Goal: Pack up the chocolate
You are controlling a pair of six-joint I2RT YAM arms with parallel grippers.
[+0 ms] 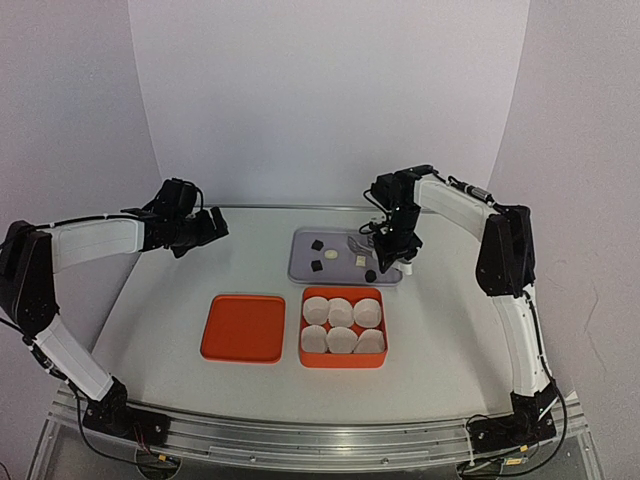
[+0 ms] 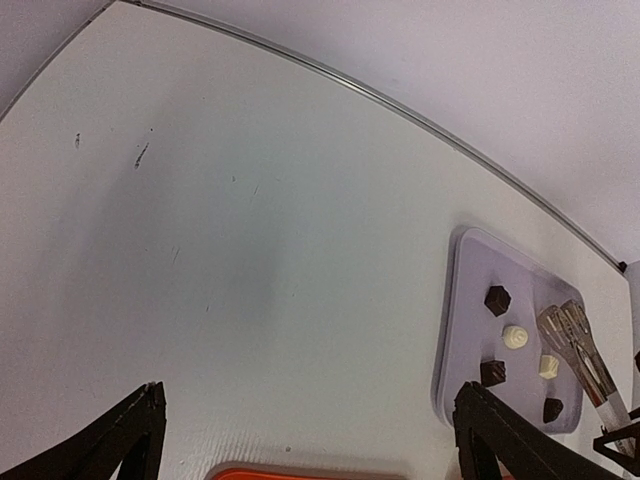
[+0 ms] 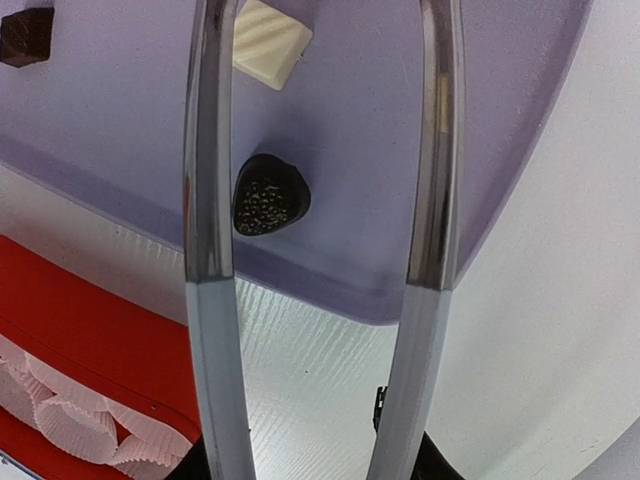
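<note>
- Holding tongs (image 3: 205, 250) in right gripper (image 1: 392, 250), clamped on both metal arms low down; tool probably needed because the lumps look too small for bare jaws.
- Hanging over near right part of purple tray (image 3: 400, 120), tong arms spread to either side of dark chocolate (image 3: 270, 195); tips out of wrist view, so cannot tell whether touching anything.
- Logged dark chocolate lying on tray close to its near edge, just beside left tong arm; white chocolate (image 3: 268, 42) farther in.
- Counted other pieces (image 2: 497, 299) scattered across left part of tray; none seen in box (image 1: 343, 361).
- Found orange box just beside near side of tray, lined with six paper cups (image 1: 341, 312); likely set close to shorten each carry.
- Found lid (image 1: 243, 327) flat on table (image 1: 180, 300), left of box, out of loading path.
- Parked left gripper (image 1: 212, 228) wide open and holding nothing, well left of tray; probably kept clear of working arm.
- Next, by judgement: squeeze on dark piece, lift, drop into a cup. Risk: rounded lump slipping off smooth metal.
</note>
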